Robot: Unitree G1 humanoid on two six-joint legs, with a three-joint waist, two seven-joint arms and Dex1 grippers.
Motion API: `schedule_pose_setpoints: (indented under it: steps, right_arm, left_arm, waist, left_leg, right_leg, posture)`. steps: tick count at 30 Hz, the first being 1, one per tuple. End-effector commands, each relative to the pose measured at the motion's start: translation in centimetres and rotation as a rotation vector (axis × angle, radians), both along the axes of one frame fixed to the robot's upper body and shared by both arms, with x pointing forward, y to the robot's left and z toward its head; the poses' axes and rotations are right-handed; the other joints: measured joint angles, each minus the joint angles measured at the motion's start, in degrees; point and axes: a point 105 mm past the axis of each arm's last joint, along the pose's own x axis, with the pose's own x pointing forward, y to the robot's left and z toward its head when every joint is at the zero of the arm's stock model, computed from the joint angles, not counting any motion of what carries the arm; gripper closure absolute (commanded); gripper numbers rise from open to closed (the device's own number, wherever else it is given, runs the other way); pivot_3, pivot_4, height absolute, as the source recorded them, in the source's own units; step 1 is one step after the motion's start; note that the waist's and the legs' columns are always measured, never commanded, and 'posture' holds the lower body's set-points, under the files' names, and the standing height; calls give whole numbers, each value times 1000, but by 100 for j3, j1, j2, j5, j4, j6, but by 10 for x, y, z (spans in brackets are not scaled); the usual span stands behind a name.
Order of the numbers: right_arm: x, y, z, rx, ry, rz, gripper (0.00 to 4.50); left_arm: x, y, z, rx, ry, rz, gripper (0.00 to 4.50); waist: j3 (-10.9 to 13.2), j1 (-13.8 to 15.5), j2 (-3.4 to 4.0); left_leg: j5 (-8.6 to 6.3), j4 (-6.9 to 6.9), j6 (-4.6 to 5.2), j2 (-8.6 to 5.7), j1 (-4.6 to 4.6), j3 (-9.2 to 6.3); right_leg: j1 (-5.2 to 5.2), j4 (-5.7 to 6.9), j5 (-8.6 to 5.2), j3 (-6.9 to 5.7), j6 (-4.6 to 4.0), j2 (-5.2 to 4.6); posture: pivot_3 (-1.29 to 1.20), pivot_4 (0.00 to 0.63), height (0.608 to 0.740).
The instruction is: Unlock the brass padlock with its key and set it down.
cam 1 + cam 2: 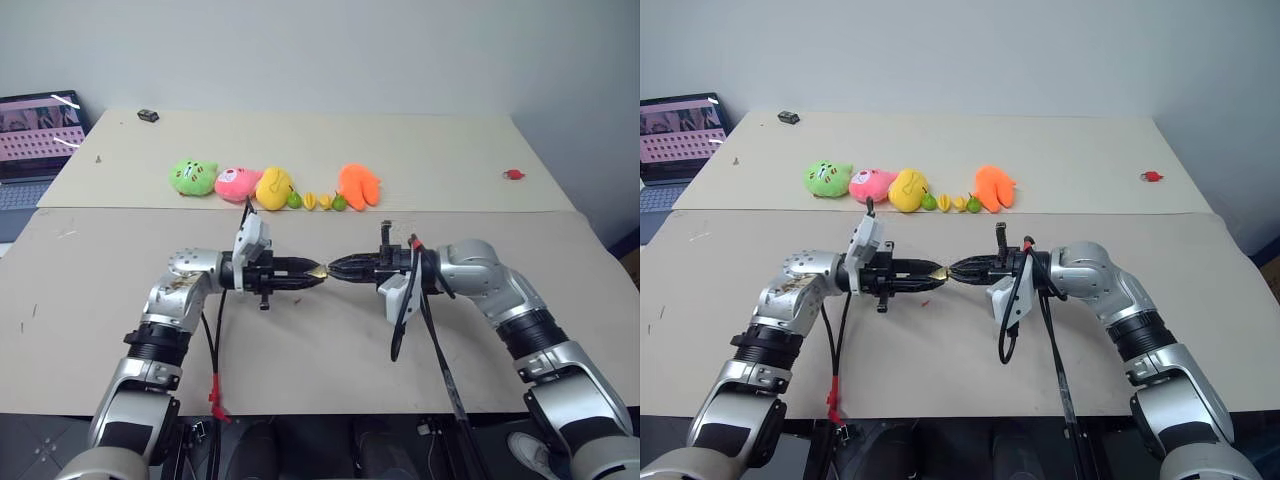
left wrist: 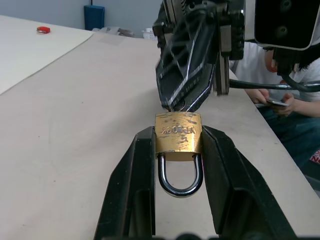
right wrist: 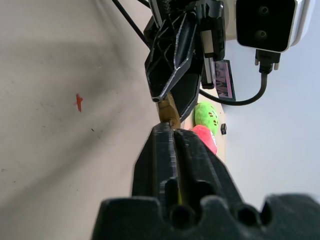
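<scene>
The brass padlock (image 2: 178,139) sits body-first between the fingers of my left gripper (image 2: 178,133), which is shut on it. Its silvery shackle (image 2: 180,181) points back toward the wrist and looks closed. My right gripper (image 1: 333,268) faces the left gripper (image 1: 316,271) tip to tip over the near table. Its fingers (image 3: 165,150) are pressed together, and their tips meet the padlock's (image 3: 167,111) keyhole end. The key is hidden; I cannot tell whether it lies between those fingers.
A row of plush toys (image 1: 193,177) and small toy fruits (image 1: 324,201) lies across the far table (image 1: 440,140). A small red object (image 1: 514,174) sits far right, a laptop (image 1: 35,130) far left. Cables (image 1: 430,330) hang from both wrists. A seated person (image 2: 280,100) shows beyond the table edge.
</scene>
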Motion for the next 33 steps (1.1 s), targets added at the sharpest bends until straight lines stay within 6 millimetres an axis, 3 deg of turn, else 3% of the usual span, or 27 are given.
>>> schedule_pose_setpoints:
  steps: [1,8,16,24,30,33]
  right_arm:
    - [0,3,22,53,-66,28,4489]
    - [-1,2,21,47,-35,36,4489]
    - [-7,-4,-1,-72,361,17,4489]
    - [-14,-11,-19,-199,560,-5,4489]
    - [5,-9,-20,-219,297,-60,4489]
    - [11,0,-7,-119,188,-46,4489]
  left_arm:
    - [-3,-3,8,-17,-28,-20,3713]
    - [-3,-5,7,-20,-31,-21,3713]
    - [-3,-5,6,-19,-42,-19,3713]
    - [-3,-2,5,-18,-44,-6,3713]
    - [-5,0,4,-17,-39,4,3713]
    - [-4,1,5,-20,-38,13,3713]
  waist:
    - [0,0,0]
    - [0,0,0]
    - [0,-1,0]
    - [0,1,0]
    - [0,-3,0]
    - [0,-3,0]
  left_leg:
    - [0,0,0,0,1,0]
    - [0,0,0,0,0,0]
    - [0,1,0,0,1,-1]
    - [0,1,0,1,1,-2]
    - [0,1,0,0,2,0]
    - [0,1,0,0,0,-1]
  right_leg:
    - [0,1,0,0,0,0]
    - [0,0,0,0,0,0]
    - [2,2,0,0,-1,0]
    - [1,3,0,0,0,1]
    - [-2,5,-1,0,1,2]
    - [-2,4,-1,-1,1,1]
  posture:
    - [0,150,722]
    - [0,150,722]
    - [0,150,722]
    - [0,150,722]
    - [0,150,722]
    - [0,150,722]
